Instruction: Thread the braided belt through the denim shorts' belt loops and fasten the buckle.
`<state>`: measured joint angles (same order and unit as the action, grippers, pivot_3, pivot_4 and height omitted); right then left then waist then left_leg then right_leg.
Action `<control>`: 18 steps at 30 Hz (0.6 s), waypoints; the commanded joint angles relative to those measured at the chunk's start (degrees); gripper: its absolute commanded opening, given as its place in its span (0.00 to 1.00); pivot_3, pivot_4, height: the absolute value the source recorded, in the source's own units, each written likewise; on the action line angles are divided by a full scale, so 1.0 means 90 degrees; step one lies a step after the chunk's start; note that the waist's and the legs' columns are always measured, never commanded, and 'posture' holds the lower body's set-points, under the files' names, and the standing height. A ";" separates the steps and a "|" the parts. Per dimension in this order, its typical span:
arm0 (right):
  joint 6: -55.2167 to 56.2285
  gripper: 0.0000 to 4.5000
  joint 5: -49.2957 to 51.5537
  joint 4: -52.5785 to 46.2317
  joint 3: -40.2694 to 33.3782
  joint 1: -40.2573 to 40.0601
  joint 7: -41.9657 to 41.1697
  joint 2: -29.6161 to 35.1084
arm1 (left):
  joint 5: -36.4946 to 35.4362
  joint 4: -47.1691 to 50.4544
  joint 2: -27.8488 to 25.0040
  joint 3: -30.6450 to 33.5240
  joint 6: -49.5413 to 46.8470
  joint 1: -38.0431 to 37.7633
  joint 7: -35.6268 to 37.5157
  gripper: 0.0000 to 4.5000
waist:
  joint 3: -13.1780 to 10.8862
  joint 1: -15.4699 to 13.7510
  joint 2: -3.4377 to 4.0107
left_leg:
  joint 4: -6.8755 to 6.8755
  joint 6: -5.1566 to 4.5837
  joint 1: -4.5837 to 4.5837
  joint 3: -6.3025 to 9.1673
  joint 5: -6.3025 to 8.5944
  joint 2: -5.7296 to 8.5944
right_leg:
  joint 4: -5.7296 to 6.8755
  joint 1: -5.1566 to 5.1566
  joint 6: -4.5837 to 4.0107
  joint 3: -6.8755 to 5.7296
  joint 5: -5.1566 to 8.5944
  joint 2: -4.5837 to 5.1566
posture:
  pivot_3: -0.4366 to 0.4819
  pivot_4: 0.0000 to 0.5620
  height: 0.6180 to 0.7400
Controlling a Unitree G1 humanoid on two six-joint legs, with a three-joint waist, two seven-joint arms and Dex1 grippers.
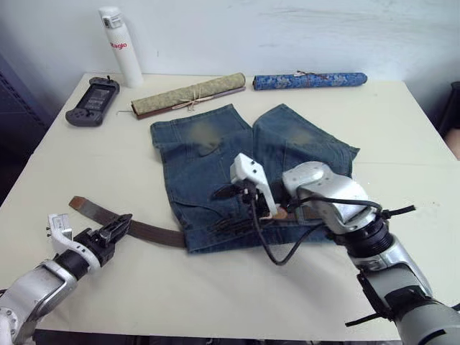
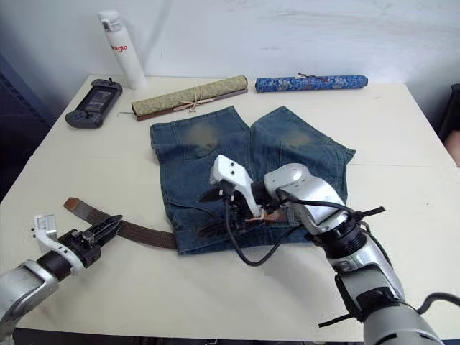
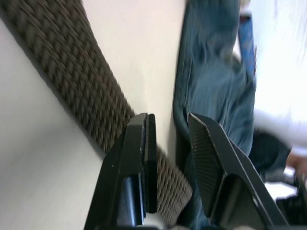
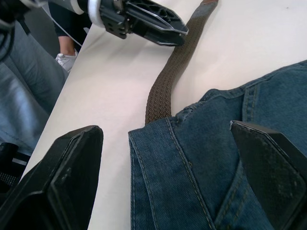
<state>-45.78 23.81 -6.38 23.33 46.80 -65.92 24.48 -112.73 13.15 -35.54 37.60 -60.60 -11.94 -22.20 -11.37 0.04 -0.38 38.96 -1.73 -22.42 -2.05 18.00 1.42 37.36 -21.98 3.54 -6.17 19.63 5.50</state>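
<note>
A white bottle (image 1: 120, 44) is standing beside a handheld console (image 1: 93, 102). Two rolls are lying along the table's (image 1: 65, 162) far edge (one olive (image 1: 190, 94), one blue patterned (image 1: 310, 80)).

Denim shorts (image 1: 215, 154): faded blue, pale worn patches on both legs; flat on the desk, waistband near, legs far. Braided belt (image 1: 144, 230): dark brown, lying leftward from the waistband's left corner, its end (image 1: 77, 205) far-left, other end on top of the denim.

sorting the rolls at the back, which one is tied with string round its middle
The olive-tan roll, next to the white bottle. The blue patterned roll lies further right.
</note>
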 commanded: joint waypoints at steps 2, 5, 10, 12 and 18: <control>0.0075 1.00 0.0038 -0.0079 -0.0102 0.0264 -0.0111 0.0012 | 0.0527 0.0780 -0.1281 0.0330 -0.0500 -0.0421 0.1472 0.29 | -0.0007 0.0019 0.0009 | -0.0002 0.0006 -0.0001 0.0000 0.0002 0.0000 | 0.0002 -0.0004 -0.0002 0.0001 0.0001 0.0000 | 0.48 0.27 0.56; -0.0127 1.00 0.0220 -0.0316 -0.0169 0.0263 -0.0430 0.0360 | 0.1764 0.1290 -0.1808 0.0465 -0.0271 -0.0414 0.2712 0.29 | -0.0016 -0.0008 0.0023 | -0.0005 0.0012 0.0000 -0.0003 0.0005 0.0004 | -0.0002 -0.0006 -0.0003 0.0005 0.0001 0.0005 | 0.48 0.27 0.56; -0.0675 1.00 0.0607 -0.0791 -0.0385 0.0202 -0.0692 0.1014 | 0.2673 0.1397 -0.2636 0.0103 -0.0298 -0.0121 0.4352 0.29 | -0.0018 0.0009 0.0027 | -0.0042 0.0019 -0.0010 -0.0009 0.0005 0.0004 | -0.0021 -0.0026 -0.0006 0.0010 0.0003 0.0005 | 0.48 0.27 0.56; -0.0777 1.00 0.0677 -0.0884 -0.0458 0.0169 -0.0648 0.1146 | 0.3446 0.1513 -0.2901 -0.0144 -0.0059 -0.0220 0.4983 0.29 | -0.0017 0.0033 0.0026 | -0.0087 0.0025 -0.0010 -0.0010 -0.0007 0.0003 | -0.0042 -0.0036 -0.0009 0.0012 0.0001 0.0004 | 0.48 0.27 0.56; -0.0928 1.00 0.0784 -0.1026 -0.0630 0.0056 -0.0473 0.1354 | 0.6749 0.1841 -0.3575 -0.1272 0.1936 -0.0532 0.6899 0.29 | -0.0019 0.0141 0.0028 | -0.0150 -0.0001 -0.0013 -0.0020 -0.0043 0.0000 | -0.0059 -0.0061 -0.0035 0.0000 0.0015 -0.0003 | 0.48 0.27 0.56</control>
<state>-53.93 29.55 -13.37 19.48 47.42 -70.39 36.32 -59.43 28.83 -66.66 27.24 -49.26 -16.48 35.43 -11.54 1.31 -0.13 37.58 -1.74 -22.54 -2.22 17.60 1.41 36.79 -22.53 3.22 -6.19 19.77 5.46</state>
